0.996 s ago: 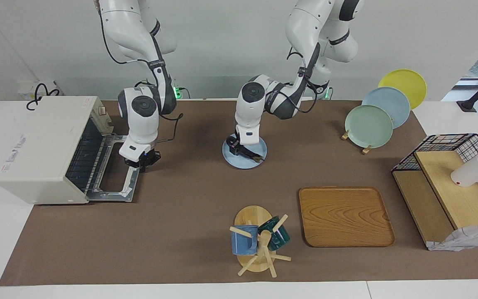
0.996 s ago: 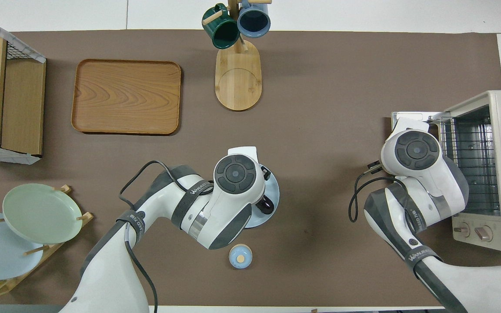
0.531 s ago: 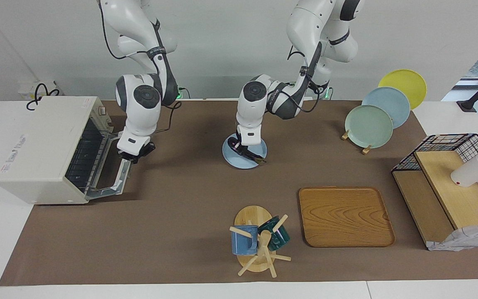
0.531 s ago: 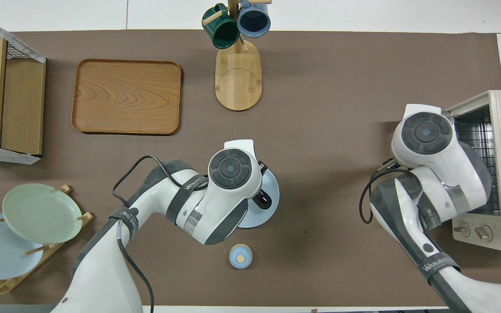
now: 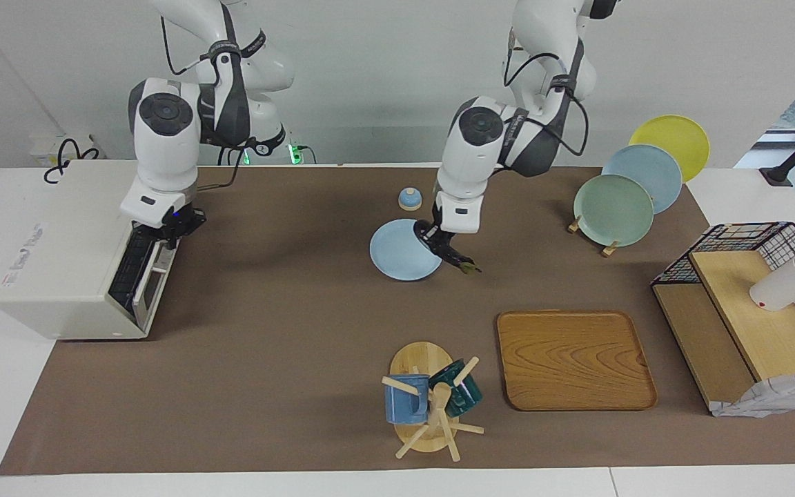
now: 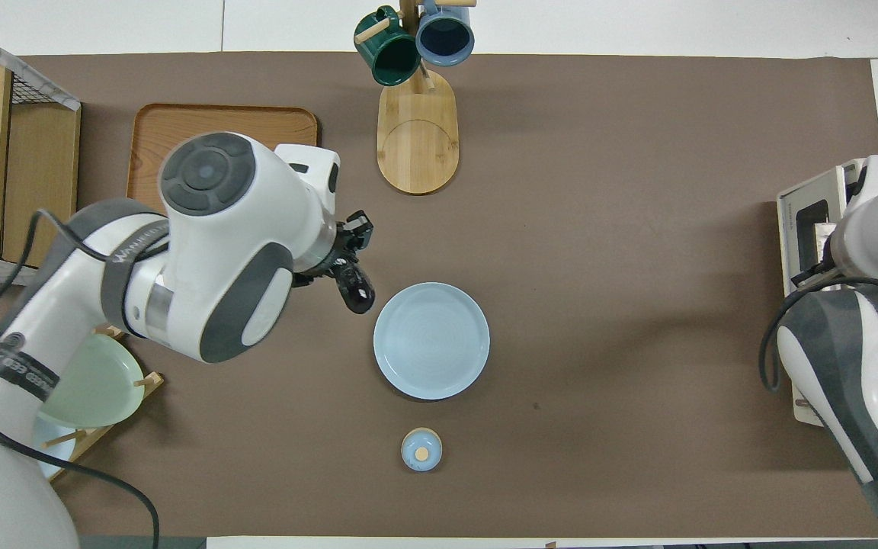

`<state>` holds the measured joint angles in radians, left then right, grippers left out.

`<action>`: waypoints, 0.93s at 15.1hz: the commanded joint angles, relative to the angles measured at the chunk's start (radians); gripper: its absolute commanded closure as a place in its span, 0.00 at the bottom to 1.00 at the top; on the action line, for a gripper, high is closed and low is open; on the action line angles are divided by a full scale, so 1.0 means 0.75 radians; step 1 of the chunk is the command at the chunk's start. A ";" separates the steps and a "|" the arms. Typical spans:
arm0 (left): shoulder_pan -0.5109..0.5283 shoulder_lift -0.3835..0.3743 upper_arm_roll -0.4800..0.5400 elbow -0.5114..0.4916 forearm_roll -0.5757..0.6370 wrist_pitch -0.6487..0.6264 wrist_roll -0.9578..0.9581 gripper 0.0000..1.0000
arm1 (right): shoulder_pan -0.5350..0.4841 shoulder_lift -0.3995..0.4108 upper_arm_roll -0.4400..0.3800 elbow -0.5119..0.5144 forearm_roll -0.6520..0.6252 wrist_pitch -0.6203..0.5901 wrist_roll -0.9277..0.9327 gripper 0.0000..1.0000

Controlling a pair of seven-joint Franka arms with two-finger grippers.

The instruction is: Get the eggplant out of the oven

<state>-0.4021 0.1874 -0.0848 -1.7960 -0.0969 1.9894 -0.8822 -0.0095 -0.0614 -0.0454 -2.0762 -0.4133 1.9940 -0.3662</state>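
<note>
My left gripper (image 5: 444, 246) is shut on the dark glossy eggplant (image 5: 455, 260) and holds it tilted in the air, just off the edge of the light blue plate (image 5: 401, 252), toward the left arm's end. The eggplant's stem tip points down and away from the robots. It also shows in the overhead view (image 6: 357, 291) beside the plate (image 6: 431, 339). The off-white oven (image 5: 59, 255) stands at the right arm's end. Its door (image 5: 142, 276) is nearly shut. My right gripper (image 5: 166, 231) is at the door's top edge, on the handle.
A small blue lid (image 5: 409, 199) lies nearer to the robots than the plate. A wooden tray (image 5: 573, 359) and a mug tree (image 5: 428, 400) lie farther from the robots. A plate rack (image 5: 615, 207) and a wire shelf (image 5: 749, 304) stand at the left arm's end.
My left gripper has lifted the eggplant off the blue plate and carried it toward the left arm's end. My right gripper has swung the oven door up until it is nearly shut.
</note>
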 commanded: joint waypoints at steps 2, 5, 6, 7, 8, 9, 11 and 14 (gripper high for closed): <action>0.227 0.032 -0.016 0.008 0.015 0.000 0.533 1.00 | -0.024 -0.010 -0.003 0.178 0.243 -0.236 -0.037 1.00; 0.329 0.108 -0.016 0.036 0.015 0.080 0.767 1.00 | 0.002 0.059 0.014 0.497 0.383 -0.525 -0.013 1.00; 0.352 0.153 -0.014 0.059 0.017 0.125 0.818 1.00 | 0.002 0.069 0.014 0.536 0.442 -0.560 0.018 0.95; 0.376 0.202 -0.014 0.097 0.021 0.153 0.863 1.00 | 0.002 0.070 0.014 0.541 0.495 -0.580 0.054 0.91; 0.393 0.255 -0.014 0.146 0.057 0.168 0.894 1.00 | 0.002 0.070 0.016 0.543 0.518 -0.595 0.101 0.90; 0.395 0.308 -0.016 0.195 0.104 0.174 0.898 1.00 | 0.002 0.070 0.026 0.547 0.518 -0.597 0.134 0.90; 0.399 0.427 -0.016 0.284 0.117 0.221 0.898 1.00 | 0.002 0.072 0.054 0.555 0.520 -0.619 0.149 0.58; 0.432 0.476 -0.016 0.288 0.113 0.337 0.900 1.00 | 0.002 0.072 0.063 0.563 0.510 -0.621 0.151 0.00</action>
<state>-0.1086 0.5048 -0.0842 -1.6229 -0.0317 2.2091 -0.2169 -0.0016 -0.0212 -0.0034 -1.6901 -0.0452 1.5590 -0.2638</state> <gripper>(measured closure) 0.656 0.643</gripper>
